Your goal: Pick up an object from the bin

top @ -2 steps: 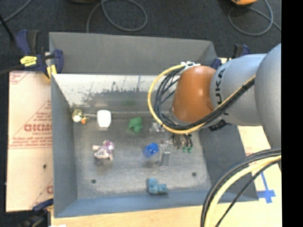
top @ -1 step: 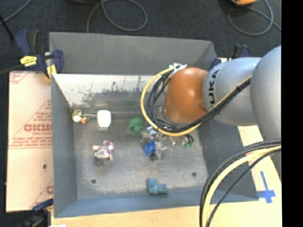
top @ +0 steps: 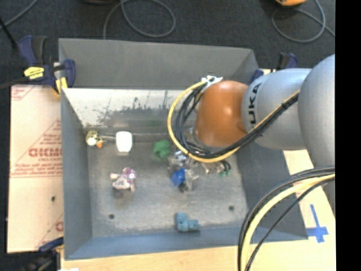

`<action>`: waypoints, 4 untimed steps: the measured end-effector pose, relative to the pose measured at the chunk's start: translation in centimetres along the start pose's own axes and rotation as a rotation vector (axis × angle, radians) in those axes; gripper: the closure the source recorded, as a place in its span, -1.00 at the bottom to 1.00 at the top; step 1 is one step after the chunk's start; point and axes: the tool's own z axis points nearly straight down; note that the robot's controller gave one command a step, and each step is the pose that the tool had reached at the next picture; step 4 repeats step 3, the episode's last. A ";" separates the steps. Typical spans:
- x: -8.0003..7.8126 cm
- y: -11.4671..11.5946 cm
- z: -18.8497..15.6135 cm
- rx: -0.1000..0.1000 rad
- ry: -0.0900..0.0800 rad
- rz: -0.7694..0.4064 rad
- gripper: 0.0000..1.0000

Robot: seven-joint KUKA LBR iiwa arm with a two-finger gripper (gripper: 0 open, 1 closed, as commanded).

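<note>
teal block (top: 186, 223) by front wall of bin (top: 76, 202). mid-floor: purple-white toy (top: 124, 180) left; gripper (top: 185, 174) centre, at blue piece (top: 178, 178). gripper largely hidden under orange cover (top: 220, 113) and cables (top: 179, 130); open or closed, cannot tell; grip on blue piece unclear. green bit (top: 225, 172) just right, half hidden. farther: green lump (top: 162, 148), white cup (top: 124, 141), yellow-white bit (top: 93, 139). arm (top: 282, 109) lettering reads "ku", rest cut off.
</note>
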 end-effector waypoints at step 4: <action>0.1 0.0 -1.2 0.000 0.000 0.001 1.00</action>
